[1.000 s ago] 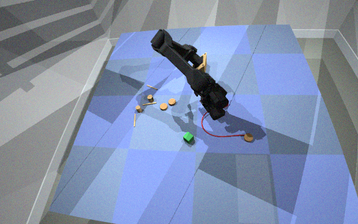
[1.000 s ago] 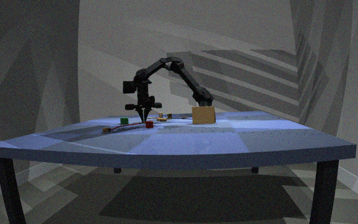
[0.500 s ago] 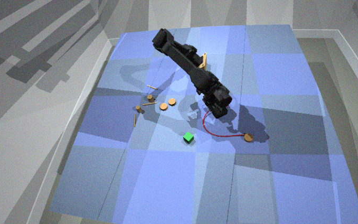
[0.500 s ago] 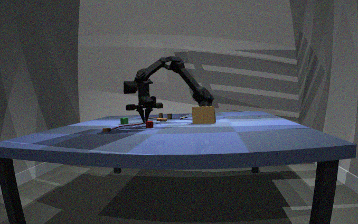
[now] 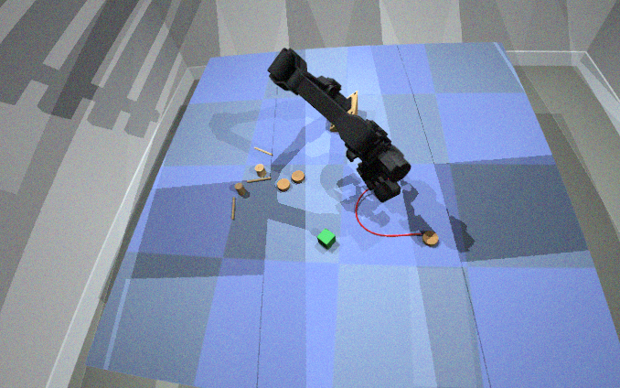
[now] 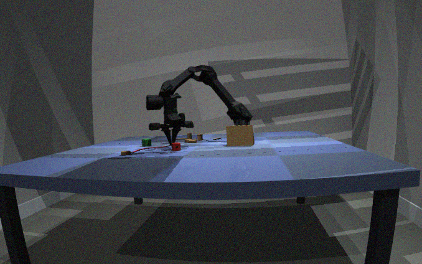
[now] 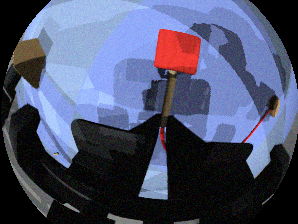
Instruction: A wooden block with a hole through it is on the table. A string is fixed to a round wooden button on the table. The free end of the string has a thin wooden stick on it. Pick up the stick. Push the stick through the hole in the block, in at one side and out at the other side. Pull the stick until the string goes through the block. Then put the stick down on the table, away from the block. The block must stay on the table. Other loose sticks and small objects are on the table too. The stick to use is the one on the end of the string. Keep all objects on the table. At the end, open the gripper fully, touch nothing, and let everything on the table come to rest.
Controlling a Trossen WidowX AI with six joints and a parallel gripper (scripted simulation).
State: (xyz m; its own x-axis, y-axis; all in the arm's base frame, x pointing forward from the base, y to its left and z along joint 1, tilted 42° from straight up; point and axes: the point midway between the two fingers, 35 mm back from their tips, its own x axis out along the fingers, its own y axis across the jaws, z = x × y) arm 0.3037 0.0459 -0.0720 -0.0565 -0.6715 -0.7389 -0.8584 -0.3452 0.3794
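Note:
My gripper [image 6: 172, 142] [image 7: 163, 118] is shut on the string's stick [image 7: 169, 97], just above the table. The stick points forward from the fingertips. Its far end is at the near side of the red block [image 6: 176, 146] [image 7: 177, 50]; I cannot tell whether it is inside the hole. A dark spot shows on the red block's side in the exterior view. The arm hides the block and the fingertips in the top view. The red string [image 5: 390, 235] [image 6: 144, 149] [image 7: 256, 127] curves from the gripper to the round button [image 5: 430, 238] [image 6: 125, 152] [image 7: 273, 106].
A green cube [image 5: 326, 238] [image 6: 146, 142] stands on the button side. Two discs [image 5: 297, 176] [image 5: 283, 184], two cylinders [image 5: 260, 169] [image 5: 240, 188] and three loose sticks [image 5: 262, 151] [image 5: 258, 179] [image 5: 233, 208] lie farther left. A large wooden box [image 6: 239, 135] [image 7: 30, 55] stands by the arm's base.

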